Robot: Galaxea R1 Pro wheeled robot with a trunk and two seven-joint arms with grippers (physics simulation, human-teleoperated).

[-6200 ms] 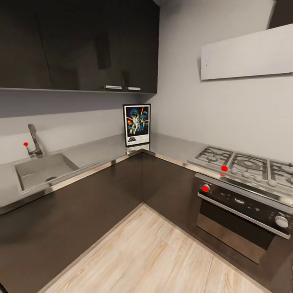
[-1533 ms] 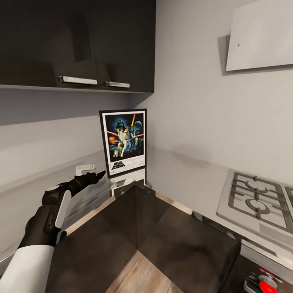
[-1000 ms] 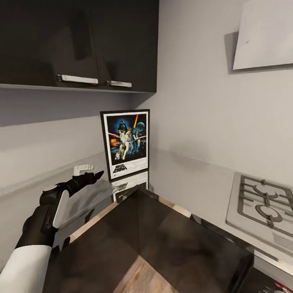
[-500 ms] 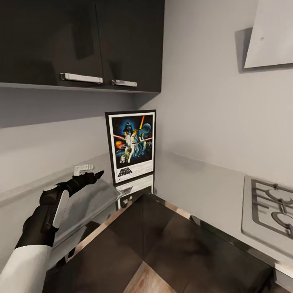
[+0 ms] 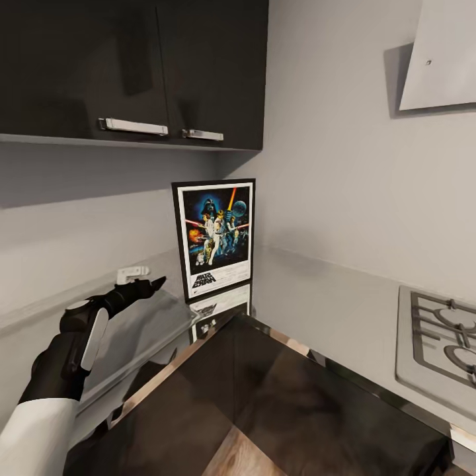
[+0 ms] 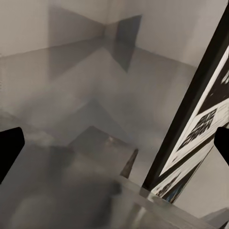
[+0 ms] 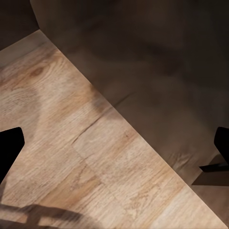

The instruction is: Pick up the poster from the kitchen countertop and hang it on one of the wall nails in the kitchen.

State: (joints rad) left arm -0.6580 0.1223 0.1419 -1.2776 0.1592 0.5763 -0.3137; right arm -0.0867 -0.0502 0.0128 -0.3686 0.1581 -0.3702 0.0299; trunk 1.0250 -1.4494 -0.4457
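Up front, head view: tall rectangular Star Wars poster (image 5: 216, 240), thin black frame, white border, colourful figures on dark blue w/ logo below, stands upright in the corner on the long light-grey brushed-metal kitchen countertop (image 5: 330, 301), which mirrors its lower edge. Glossy dark brown-black base cabinet fronts (image 5: 277, 403) sit under the slab; matching dark wall cabinets w/ flat metal bar handles (image 5: 133, 126) hang above. Walls plain matte grey. Gas hob w/ grey grates (image 5: 439, 340) at right, pale angled hood panel (image 5: 439, 56) above it. Black left gripper (image 5: 157, 284) on a black-and-white arm hovers over the counter, near the poster's left edge, apart from it; can't tell jaw state here.

Left wrist view: poster (image 6: 202, 119) frame and logo seen edge-on, grey reflective slab (image 6: 71, 114) below; black fingertips (image 6: 9, 148) sit wide apart, nothing between.

Right wrist view: light wood-plank floor (image 7: 81, 157), dark cabinet front (image 7: 157, 62) beside it; right fingertips (image 7: 8, 145) spread wide, holding nothing.
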